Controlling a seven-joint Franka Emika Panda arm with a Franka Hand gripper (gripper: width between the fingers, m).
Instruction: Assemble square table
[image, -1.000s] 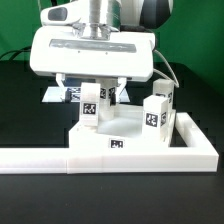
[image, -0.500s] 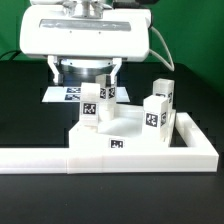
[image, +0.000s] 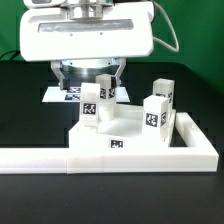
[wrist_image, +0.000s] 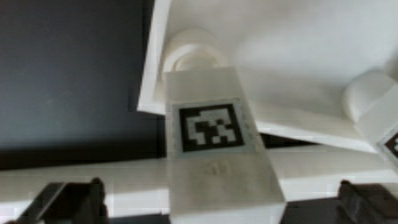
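The square white tabletop lies flat against the corner of the L-shaped wall. Several white legs with black-and-white tags stand upright on it. Two are at the exterior view's left and two at its right. My gripper hangs open above the left pair and holds nothing. In the wrist view a tagged leg rises from the tabletop between my fingers, with a gap on each side. My gripper is open.
The long low white L-shaped wall runs along the front and up the exterior view's right side. The marker board lies flat behind the tabletop on the black table.
The hand has risen straight up from the left legs. Its jaws stay open and the legs have not moved.
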